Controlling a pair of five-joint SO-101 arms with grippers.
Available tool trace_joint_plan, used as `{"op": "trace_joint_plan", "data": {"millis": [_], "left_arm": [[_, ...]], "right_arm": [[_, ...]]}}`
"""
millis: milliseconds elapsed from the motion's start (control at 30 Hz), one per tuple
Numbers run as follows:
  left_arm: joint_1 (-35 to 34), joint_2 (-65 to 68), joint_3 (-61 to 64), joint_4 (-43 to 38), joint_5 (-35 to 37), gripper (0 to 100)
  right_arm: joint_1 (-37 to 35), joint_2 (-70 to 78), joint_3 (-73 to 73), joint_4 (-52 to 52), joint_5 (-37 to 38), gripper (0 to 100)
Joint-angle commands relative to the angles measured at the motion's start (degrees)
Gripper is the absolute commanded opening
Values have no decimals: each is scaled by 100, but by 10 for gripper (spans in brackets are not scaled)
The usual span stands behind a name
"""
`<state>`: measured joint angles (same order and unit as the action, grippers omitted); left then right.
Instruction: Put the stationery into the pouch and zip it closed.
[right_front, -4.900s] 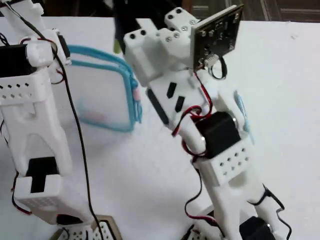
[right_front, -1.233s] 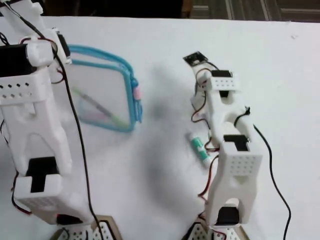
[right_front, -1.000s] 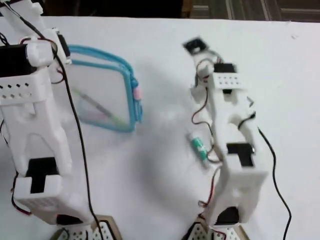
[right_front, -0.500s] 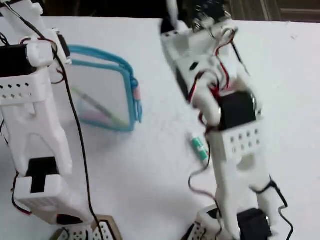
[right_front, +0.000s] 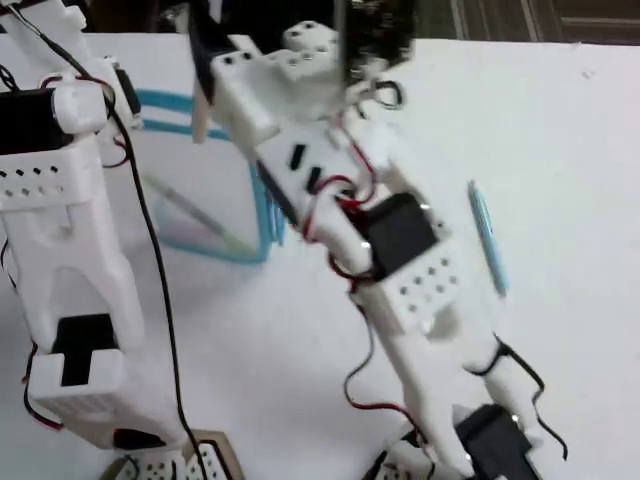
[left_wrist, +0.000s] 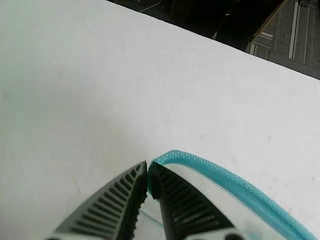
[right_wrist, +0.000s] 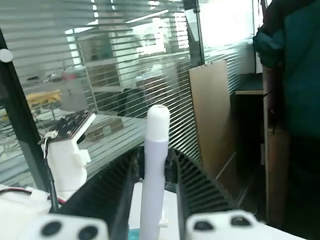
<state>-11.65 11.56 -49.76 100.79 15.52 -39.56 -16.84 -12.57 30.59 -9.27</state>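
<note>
A clear pouch with a teal zip border lies flat at the left of the table, with thin green and pink pens inside it. My left gripper is shut on the pouch's teal edge. The left arm stands along the pouch's left side. My right gripper is shut on a white marker-like stick that stands up between its fingers. In the high view that gripper hangs raised above the pouch's far side, stick pointing down. A blue pen lies on the table right of the right arm.
The right arm slants across the table's middle, covering the pouch's right edge. White tabletop stretches open to the right and far side. Both arm bases sit at the near edge.
The right arm, low over the table by a green-and-white stick a second ago, has risen and swung left over the pouch. That stick now lies hidden under the arm. The left arm kept still.
</note>
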Motion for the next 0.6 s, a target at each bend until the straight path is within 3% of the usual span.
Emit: {"op": "trace_joint_plan", "data": {"millis": [0, 267, 567], "left_arm": [[13, -4, 185, 62, 18, 23], [13, -4, 185, 62, 18, 23], [-4, 4, 185, 44, 18, 23]], "right_arm": [[-75, 224, -88, -321, 70, 17], [84, 462, -246, -1156, 237, 17], [356, 1095, -484, -866, 273, 17]]}}
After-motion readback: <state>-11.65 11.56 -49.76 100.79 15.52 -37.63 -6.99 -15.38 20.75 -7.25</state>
